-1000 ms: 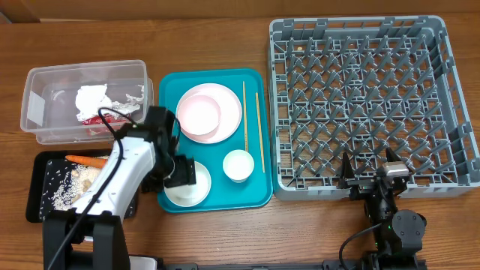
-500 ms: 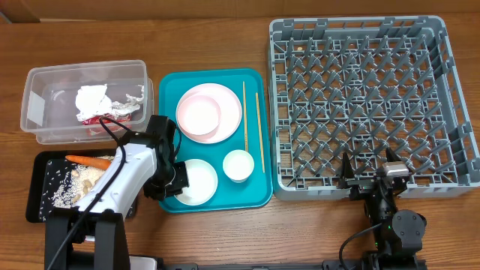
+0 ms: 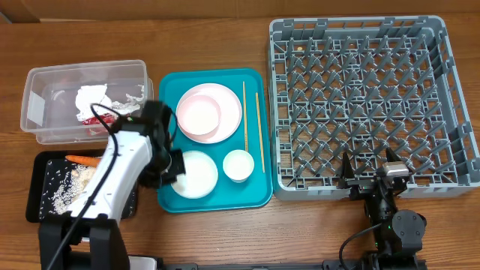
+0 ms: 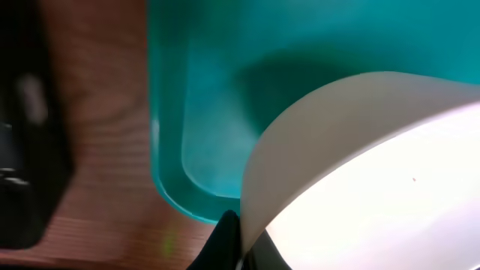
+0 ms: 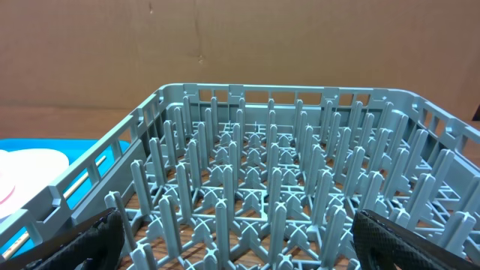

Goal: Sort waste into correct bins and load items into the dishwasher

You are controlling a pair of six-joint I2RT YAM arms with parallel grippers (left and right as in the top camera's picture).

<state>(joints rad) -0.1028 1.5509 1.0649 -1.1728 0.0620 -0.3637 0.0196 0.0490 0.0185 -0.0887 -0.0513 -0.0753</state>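
Observation:
My left gripper is shut on the left rim of a whitish bowl at the front left of the teal tray. In the left wrist view the bowl's edge sits pinched between the dark fingers. A second bowl rests on the pink plate, and a small white cup stands to the right. The clear tub holds the napkin and wrapper. The black tray holds the carrot and rice. My right gripper is open at the dishwasher rack's front edge.
Two chopsticks lie along the teal tray's right side. In the right wrist view the rack's pegs fill the space ahead, between my spread fingers. Bare wooden table runs along the front.
The left gripper has shut on the bowl's rim. The arm has swung a little left and back, and the bowl has shifted slightly with it. The right arm is still.

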